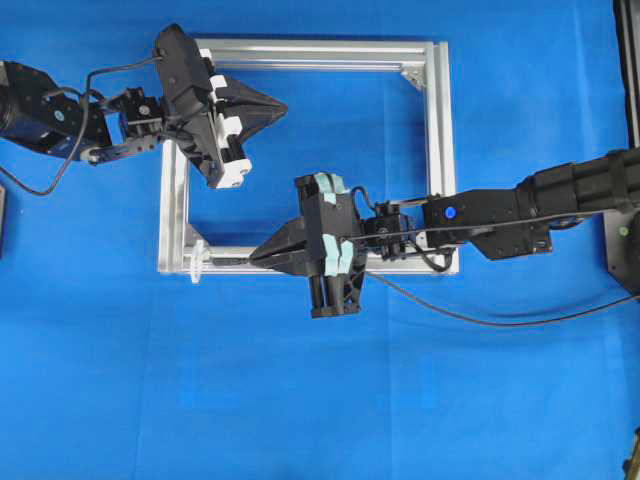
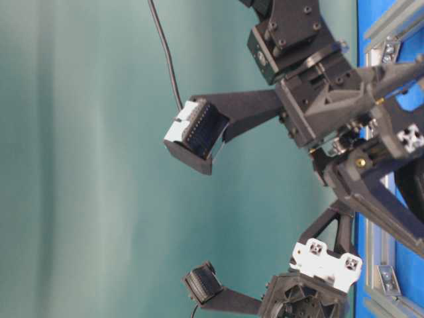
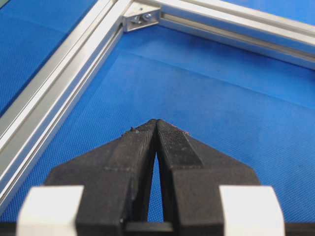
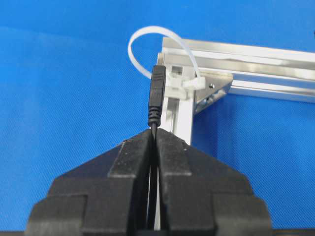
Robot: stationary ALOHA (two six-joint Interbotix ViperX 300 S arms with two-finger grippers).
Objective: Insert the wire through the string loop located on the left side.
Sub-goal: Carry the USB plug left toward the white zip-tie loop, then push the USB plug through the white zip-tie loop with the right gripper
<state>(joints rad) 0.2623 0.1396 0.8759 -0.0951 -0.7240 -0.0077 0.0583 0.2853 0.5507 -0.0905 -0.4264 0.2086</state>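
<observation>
My right gripper (image 4: 155, 130) is shut on the wire (image 4: 157, 93), whose black plug sticks out straight ahead of the fingertips. The plug's end reaches the lower edge of the whitish string loop (image 4: 183, 43), tied at the corner of the aluminium frame (image 4: 246, 54); whether it has entered the loop I cannot tell. From overhead, the right gripper (image 1: 252, 258) sits over the frame's bottom rail, pointing left at the string loop (image 1: 192, 270). The wire (image 1: 480, 320) trails off to the right. My left gripper (image 3: 156, 121) is shut on nothing, hovering inside the frame near the top left (image 1: 285, 103).
The square aluminium frame (image 1: 440, 150) lies on the blue cloth. Its rails and a corner bracket (image 3: 140, 18) lie ahead of the left gripper. A dark object (image 1: 625, 240) stands at the right edge.
</observation>
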